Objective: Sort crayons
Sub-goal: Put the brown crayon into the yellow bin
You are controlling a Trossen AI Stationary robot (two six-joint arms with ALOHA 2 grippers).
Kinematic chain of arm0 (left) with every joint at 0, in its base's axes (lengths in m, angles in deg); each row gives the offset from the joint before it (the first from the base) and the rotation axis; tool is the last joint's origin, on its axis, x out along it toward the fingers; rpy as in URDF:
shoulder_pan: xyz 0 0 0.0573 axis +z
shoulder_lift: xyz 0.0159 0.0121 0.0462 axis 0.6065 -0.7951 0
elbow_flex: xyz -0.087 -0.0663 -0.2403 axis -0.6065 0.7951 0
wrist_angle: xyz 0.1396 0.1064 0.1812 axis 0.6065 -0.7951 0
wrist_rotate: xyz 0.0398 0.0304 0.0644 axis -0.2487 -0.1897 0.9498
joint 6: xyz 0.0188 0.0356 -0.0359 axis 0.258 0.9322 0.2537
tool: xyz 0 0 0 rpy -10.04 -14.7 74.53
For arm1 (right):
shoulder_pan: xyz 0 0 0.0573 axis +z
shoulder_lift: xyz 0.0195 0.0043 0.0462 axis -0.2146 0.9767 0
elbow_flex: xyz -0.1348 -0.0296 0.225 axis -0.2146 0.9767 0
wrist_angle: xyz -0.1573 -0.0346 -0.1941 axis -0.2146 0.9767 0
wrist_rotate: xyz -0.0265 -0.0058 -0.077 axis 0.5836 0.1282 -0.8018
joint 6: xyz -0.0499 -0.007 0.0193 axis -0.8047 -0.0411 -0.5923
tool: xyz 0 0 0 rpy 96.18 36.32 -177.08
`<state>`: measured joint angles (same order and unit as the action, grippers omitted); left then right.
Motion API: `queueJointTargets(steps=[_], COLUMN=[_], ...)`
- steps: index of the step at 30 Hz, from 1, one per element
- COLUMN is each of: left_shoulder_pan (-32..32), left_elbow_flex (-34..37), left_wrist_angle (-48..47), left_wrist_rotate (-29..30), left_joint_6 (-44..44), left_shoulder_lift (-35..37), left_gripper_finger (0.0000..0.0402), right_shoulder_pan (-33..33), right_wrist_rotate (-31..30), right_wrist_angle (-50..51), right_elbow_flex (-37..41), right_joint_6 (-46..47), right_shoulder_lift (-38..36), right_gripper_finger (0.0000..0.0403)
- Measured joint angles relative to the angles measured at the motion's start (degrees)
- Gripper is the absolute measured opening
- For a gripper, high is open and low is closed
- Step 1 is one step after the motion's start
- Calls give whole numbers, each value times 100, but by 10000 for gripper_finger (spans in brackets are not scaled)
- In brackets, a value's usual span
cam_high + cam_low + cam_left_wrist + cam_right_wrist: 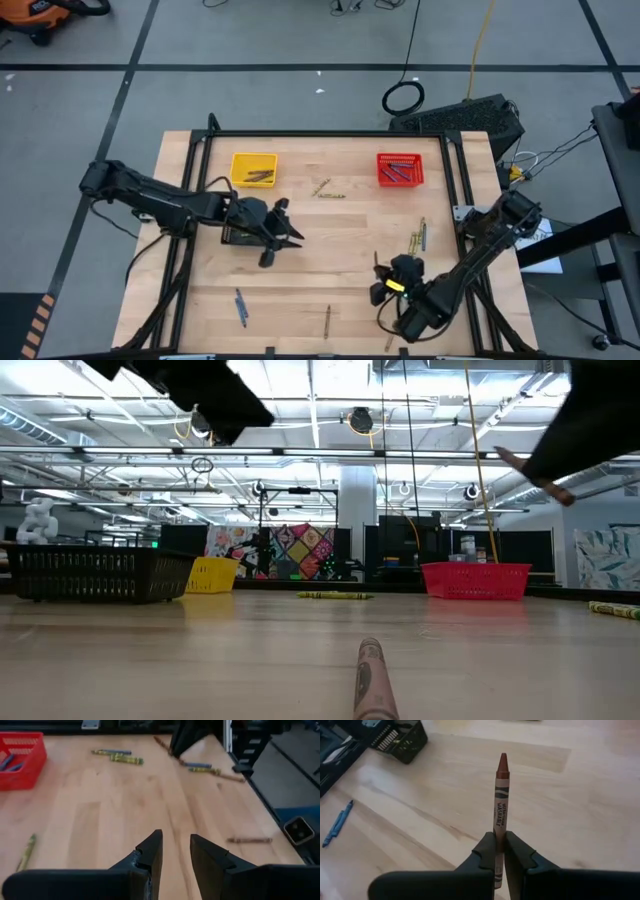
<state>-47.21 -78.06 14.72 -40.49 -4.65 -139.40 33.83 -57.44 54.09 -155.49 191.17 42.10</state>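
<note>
Finds a blue crayon [240,306] loose in front of the black basket [236,236] and the left gripper [176,842] just right of that basket, fingers parted and empty, probably on its way to meet the other gripper for its crayon. Farther right of the basket and nearer the table's front edge, finds the right gripper [499,845] clamped on the lower end of a brown crayon [501,795], tip pointing out ahead and lifted off the wood, likely for an easy handover to the left gripper. Leaves other crayons [420,236] lying still farther right of the basket, a sign of sorting far from done.
</note>
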Motion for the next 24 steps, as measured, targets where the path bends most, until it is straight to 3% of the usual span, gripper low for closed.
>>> queueJointTargets(steps=[5,11,16,24], left_shoulder_pan=[-41,-153,-253,-295], left_elbow_flex=[1,-1,-1,-1], left_wrist_angle=[832,1607,2230,3052], left_wrist_rotate=[-200,-266,-272,-541], left_joint_6=[3,-190,-356,-492], left_shoulder_lift=[-544,-1065,-1391,-1689], left_gripper_finger=[102,102,102,102], right_shoulder_pan=[-310,-507,-648,-863], right_wrist_rotate=[-16,-581,-709,-705], right_wrist_angle=[-725,-2011,-3020,-3916], right_elbow_flex=[0,-2,-2,-2], right_joint_6=[-1000,-2509,-3831,-5060], right_shoulder_lift=[-2,-4,-4,-4], right_gripper_finger=[0,0,0,0])
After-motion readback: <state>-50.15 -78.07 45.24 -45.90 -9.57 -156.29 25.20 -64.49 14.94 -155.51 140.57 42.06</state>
